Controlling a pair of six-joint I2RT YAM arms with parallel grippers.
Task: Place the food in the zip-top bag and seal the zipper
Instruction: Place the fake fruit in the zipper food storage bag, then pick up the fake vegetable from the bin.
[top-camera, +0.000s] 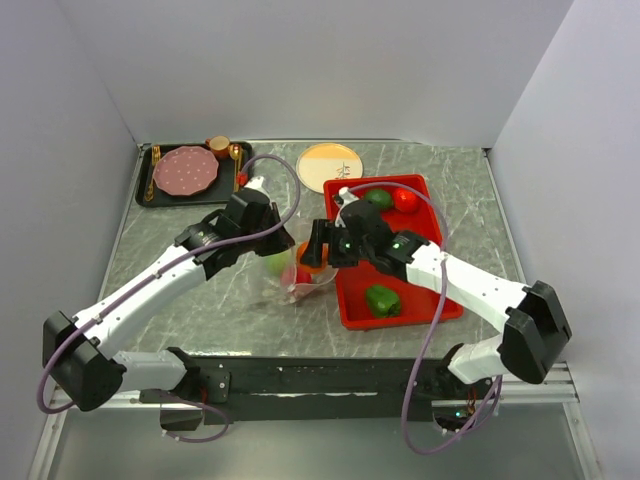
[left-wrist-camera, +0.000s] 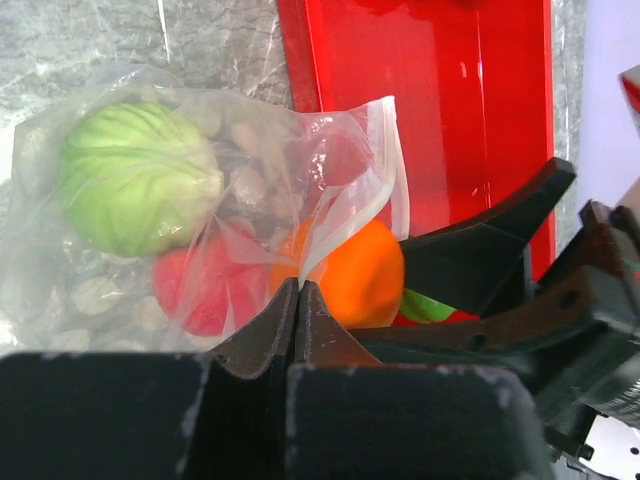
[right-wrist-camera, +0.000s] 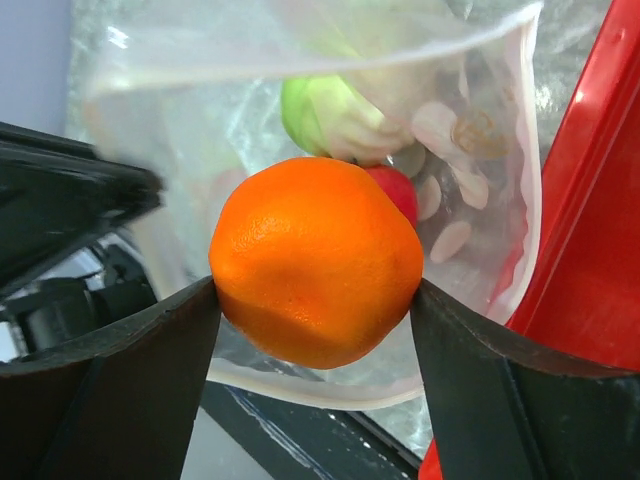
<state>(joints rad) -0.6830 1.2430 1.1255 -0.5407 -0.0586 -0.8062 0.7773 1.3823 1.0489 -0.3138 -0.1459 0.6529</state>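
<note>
Marbled surface (top-camera: 460, 190): left gripper (left-wrist-camera: 297, 300) clenched on zip-top bag (left-wrist-camera: 250, 130) lip; right gripper (right-wrist-camera: 315, 300) grasping orange fruit (right-wrist-camera: 315, 250), which may snag the mouth and tug it free.

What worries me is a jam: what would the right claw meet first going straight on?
Carrying the orange, the right claw points into the open zip-top bag; first in line looks like the red item inside, though depth is unclear.

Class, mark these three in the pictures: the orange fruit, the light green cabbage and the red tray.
orange fruit (right-wrist-camera: 315, 260): right wrist view, middle of its front face.
light green cabbage (left-wrist-camera: 135, 180): left wrist view, middle of its ribbed surface.
red tray (top-camera: 352, 295): top external view, bare floor by its near left corner.
</note>
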